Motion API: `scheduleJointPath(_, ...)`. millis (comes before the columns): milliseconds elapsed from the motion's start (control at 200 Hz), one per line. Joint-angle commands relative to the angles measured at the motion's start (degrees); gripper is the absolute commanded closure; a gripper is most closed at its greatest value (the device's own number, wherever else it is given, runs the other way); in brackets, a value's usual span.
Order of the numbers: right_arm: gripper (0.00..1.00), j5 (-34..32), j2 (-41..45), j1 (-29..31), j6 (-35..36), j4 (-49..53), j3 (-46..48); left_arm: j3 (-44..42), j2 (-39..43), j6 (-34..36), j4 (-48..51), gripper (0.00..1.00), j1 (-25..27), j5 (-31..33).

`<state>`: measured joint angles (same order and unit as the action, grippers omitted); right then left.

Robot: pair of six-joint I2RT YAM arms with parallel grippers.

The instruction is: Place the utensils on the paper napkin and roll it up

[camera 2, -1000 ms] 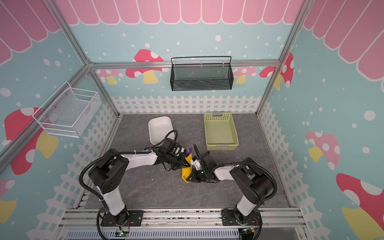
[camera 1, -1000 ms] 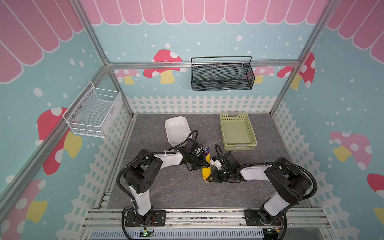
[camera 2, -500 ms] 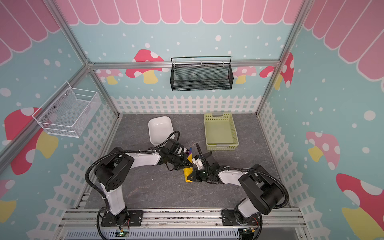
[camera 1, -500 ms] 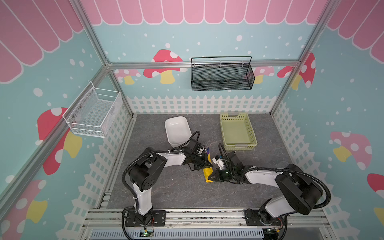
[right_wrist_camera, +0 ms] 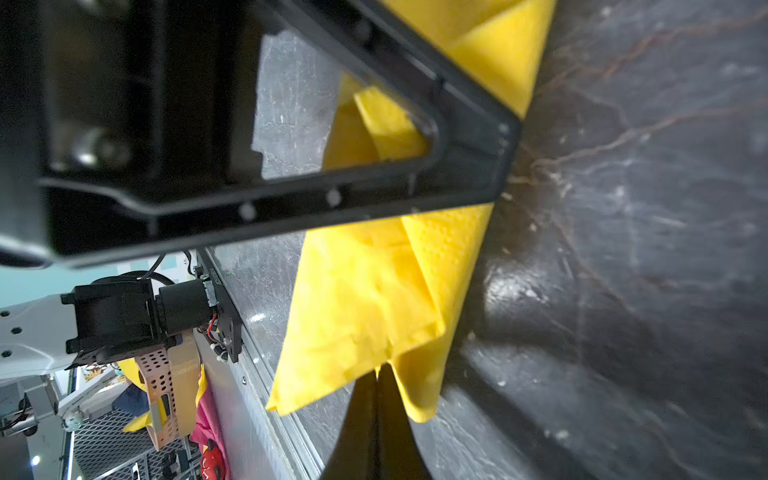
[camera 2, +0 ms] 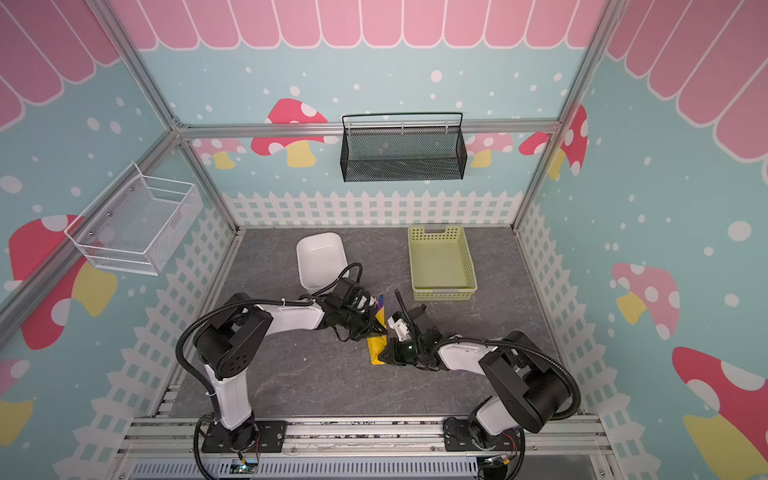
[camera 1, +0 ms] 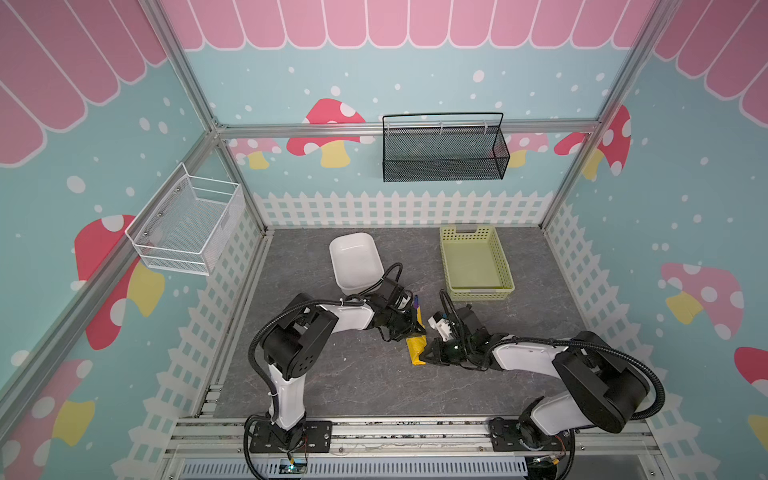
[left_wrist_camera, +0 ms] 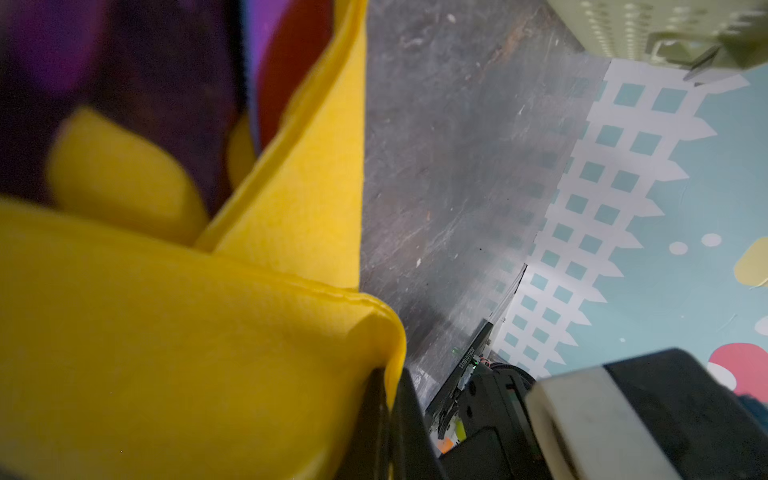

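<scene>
Right now your left claw [left_wrist_camera: 386, 395] is pinched closed on a fold of the paper napkin [left_wrist_camera: 166, 353]. Your right claw [right_wrist_camera: 376, 395] is also clamped tight, and its tips nip the napkin's edge nearer the front of the bench [camera 1: 353, 374]. You have the yellow napkin lying loosely rolled on the grey bench between both claws. The purple utensils [camera 2: 379, 300] poke out of its far end, toward the white bowl [camera 1: 355, 266].

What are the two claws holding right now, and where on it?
Both pinch the paper napkin: the left claw grips a folded edge, the right claw an edge by its near end.
</scene>
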<state>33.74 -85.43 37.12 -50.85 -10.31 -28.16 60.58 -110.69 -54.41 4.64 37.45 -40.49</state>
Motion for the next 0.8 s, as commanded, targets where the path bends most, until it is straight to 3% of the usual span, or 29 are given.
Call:
scheduleJointPath(0,0.98,-1.1,-1.4,-0.1,-0.2,0.1,1.1,2.9,-1.2,2.1,2.7,1.00,1.5,0.4)
scheduleJointPath(605,0.98,-1.0,-1.8,-0.1,-0.3,-1.1,3.0,5.8,-6.5,5.2,6.1,1.00,3.7,-1.0)
scheduleJointPath(796,0.98,-1.1,-0.3,-0.1,-0.6,-0.9,3.3,4.8,-6.9,5.5,6.2,1.00,3.7,1.5)
